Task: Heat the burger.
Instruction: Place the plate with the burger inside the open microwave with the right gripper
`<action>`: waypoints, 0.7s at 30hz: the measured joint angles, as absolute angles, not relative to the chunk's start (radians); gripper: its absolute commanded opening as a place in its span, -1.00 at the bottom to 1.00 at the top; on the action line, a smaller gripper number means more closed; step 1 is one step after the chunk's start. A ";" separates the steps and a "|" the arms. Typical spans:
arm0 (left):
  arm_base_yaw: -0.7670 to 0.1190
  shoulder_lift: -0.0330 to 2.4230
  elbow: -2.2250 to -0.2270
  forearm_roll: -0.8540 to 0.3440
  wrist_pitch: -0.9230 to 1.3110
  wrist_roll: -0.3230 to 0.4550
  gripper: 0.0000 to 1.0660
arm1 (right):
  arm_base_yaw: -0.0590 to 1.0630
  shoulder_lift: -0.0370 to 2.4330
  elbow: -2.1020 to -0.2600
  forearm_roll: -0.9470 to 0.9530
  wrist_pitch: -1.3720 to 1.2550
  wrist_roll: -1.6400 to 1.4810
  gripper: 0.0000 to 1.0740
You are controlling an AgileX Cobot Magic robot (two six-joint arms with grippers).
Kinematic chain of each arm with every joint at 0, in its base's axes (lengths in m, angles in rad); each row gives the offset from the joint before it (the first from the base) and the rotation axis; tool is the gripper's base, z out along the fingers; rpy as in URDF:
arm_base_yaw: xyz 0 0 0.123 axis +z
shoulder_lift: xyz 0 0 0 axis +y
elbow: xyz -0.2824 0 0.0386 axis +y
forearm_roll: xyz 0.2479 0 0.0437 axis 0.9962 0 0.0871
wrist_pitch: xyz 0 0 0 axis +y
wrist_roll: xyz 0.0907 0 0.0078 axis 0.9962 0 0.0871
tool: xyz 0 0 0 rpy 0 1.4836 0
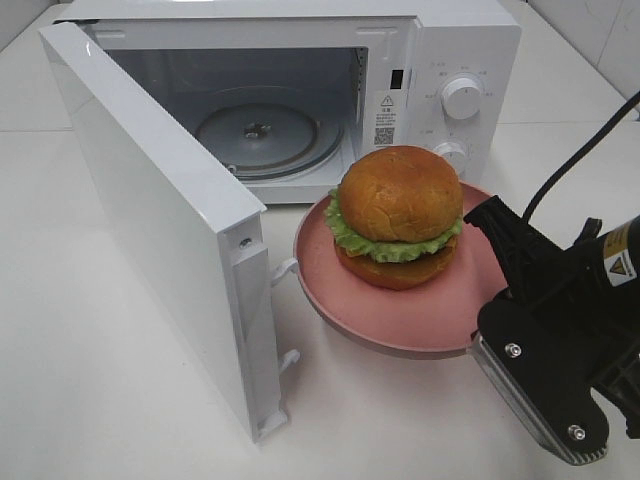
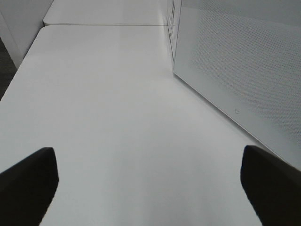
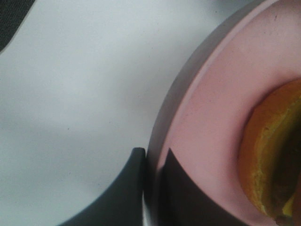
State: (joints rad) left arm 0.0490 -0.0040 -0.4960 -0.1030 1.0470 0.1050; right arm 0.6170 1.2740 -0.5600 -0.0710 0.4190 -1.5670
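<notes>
The burger (image 1: 400, 215), with a golden-brown bun and green lettuce, sits on a round pink plate (image 1: 390, 320) in front of the open microwave (image 1: 300, 110). My right gripper (image 1: 485, 225) is shut on the plate's right rim. In the right wrist view the gripper (image 3: 153, 160) pinches the rim of the plate (image 3: 211, 108), with the burger (image 3: 268, 155) just beyond. The plate casts a shadow and looks slightly raised off the table. In the left wrist view my left gripper (image 2: 148, 162) stands open over bare table, holding nothing.
The microwave door (image 1: 160, 230) swings out to the left, with its edge close to the plate. The same door (image 2: 244, 56) runs along one side of the left wrist view. A glass turntable (image 1: 255, 130) lies inside the cavity. Control knobs (image 1: 460, 97) are on the right.
</notes>
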 measured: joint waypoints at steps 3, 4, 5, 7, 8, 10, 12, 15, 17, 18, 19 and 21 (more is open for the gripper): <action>0.049 -0.004 -0.496 -0.103 1.047 0.105 0.89 | 0.617 1.287 -0.562 -0.047 0.401 -1.585 -0.95; 0.049 -0.004 -0.496 -0.103 1.047 0.105 0.89 | 0.617 1.303 -0.576 -0.045 0.404 -1.588 -0.95; 0.049 -0.004 -0.496 -0.103 1.047 0.105 0.89 | 0.617 1.303 -0.576 -0.045 0.404 -1.588 -0.95; 0.049 -0.004 -0.496 -0.103 1.047 0.105 0.89 | 0.617 1.327 -0.610 -0.043 0.404 -1.589 -0.95; 0.049 -0.004 -0.496 -0.103 1.047 0.105 0.89 | 0.617 1.327 -0.610 -0.043 0.404 -1.589 -0.95; 0.049 -0.004 -0.496 -0.103 1.047 0.105 0.89 | 0.617 1.343 -0.633 -0.043 0.404 -1.589 -0.95; 0.049 -0.004 -0.496 -0.103 1.047 0.105 0.89 | 0.617 1.367 -0.662 -0.039 0.399 -1.589 -0.95; 0.049 -0.004 -0.496 -0.103 1.047 0.105 0.89 | 0.617 1.400 -0.688 -0.035 0.397 -1.591 -0.95; 0.049 -0.004 -0.496 -0.103 1.047 0.105 0.89 | 0.617 1.421 -0.707 -0.034 0.397 -1.592 -0.95; 0.049 -0.004 -0.496 -0.103 1.047 0.105 0.89 | 0.617 1.430 -0.715 -0.034 0.397 -1.594 -0.95; 0.049 -0.004 -0.496 -0.103 1.047 0.105 0.89 | 0.617 1.430 -0.715 -0.034 0.397 -1.594 -0.95; 0.049 -0.004 -0.496 -0.103 1.047 0.105 0.89 | 0.617 1.466 -0.748 -0.034 0.397 -1.609 -0.95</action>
State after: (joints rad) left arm 0.0490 -0.0040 -0.4960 -0.1030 1.0470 0.1050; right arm 0.6170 1.4660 -0.7480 -0.0340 0.3970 -1.6090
